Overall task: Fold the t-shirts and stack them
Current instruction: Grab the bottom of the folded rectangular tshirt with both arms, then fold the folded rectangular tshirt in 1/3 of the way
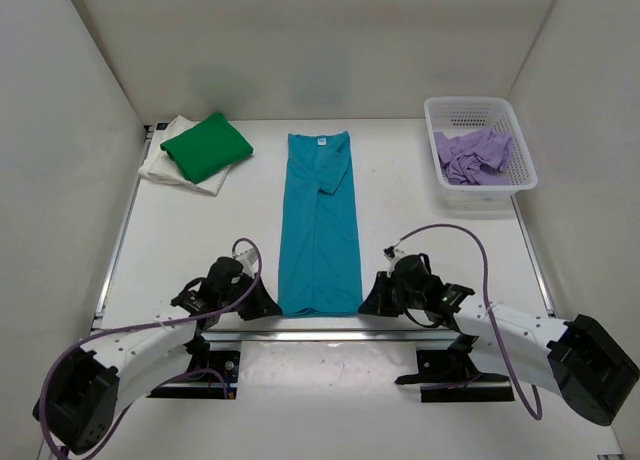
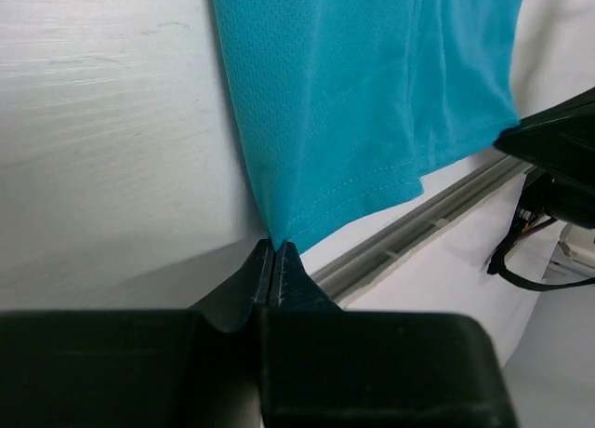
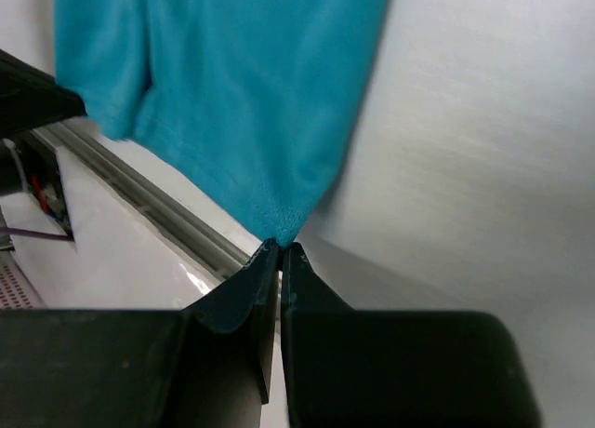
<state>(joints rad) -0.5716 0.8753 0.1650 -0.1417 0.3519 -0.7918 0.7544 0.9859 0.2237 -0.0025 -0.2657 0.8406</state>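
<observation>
White table (image 1: 200,240) — left hand (image 2: 274,249), right hand (image 3: 281,249), each tight on teal t-shirt (image 1: 320,230) hem.

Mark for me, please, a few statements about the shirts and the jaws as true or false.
The teal t-shirt lies as a long narrow strip mid-table. True.
The green t-shirt sits in the basket. False: it rests on the cream-white t-shirt, far left.
The left jaws and right jaws are each shut on a near hem corner of the teal t-shirt. True.
The lilac t-shirt is folded on the stack. False: it lies crumpled in the basket.
</observation>
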